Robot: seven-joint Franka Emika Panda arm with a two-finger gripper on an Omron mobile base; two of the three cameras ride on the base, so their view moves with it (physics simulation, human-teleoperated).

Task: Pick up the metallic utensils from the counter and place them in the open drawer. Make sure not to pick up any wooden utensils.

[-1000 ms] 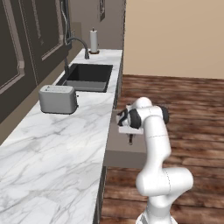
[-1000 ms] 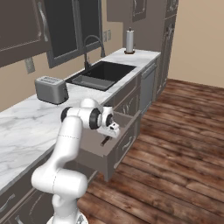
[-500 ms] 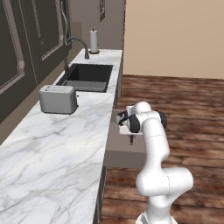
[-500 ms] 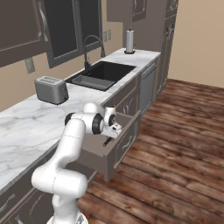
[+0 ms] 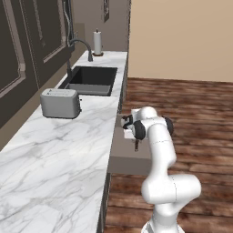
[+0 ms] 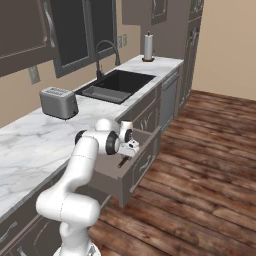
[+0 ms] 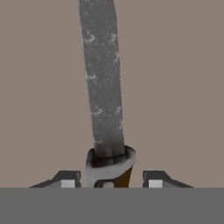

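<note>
At the left of the left base view the marble worktop (image 5: 59, 150) runs back to a grey toaster (image 5: 60, 103), a dark sink (image 5: 91, 79) with an arched tap (image 5: 78, 49), and a paper-towel roll (image 5: 97, 42) at the far end. Right of the worktop's edge the open drawer (image 5: 129, 154) stands pulled out from the cabinets, over the wood floor (image 5: 191, 118). The white arm bends over it, and its gripper (image 5: 135, 144) hangs above the drawer's inside with a slim dark thing, the knife (image 5: 135, 146), beneath it.

In the right base view the toaster (image 6: 59, 102) sits left, the sink (image 6: 117, 85) and roll (image 6: 148, 46) farther back. The gripper (image 6: 126, 153) is above the drawer (image 6: 125, 170), and the knife (image 6: 123, 162) shows beneath it, though whether its tip touches the drawer's bottom is too small to tell.

In the hand view the knife's grey blade (image 7: 101, 78) runs up the middle against the drawer's plain grey-brown floor (image 7: 175, 87), its dark collar low between the two finger tips (image 7: 68, 181). The tips stand apart, a clear gap on each side of the handle, so the gripper (image 7: 108, 183) looks parted rather than clamped; it has no hold on the knife.
</note>
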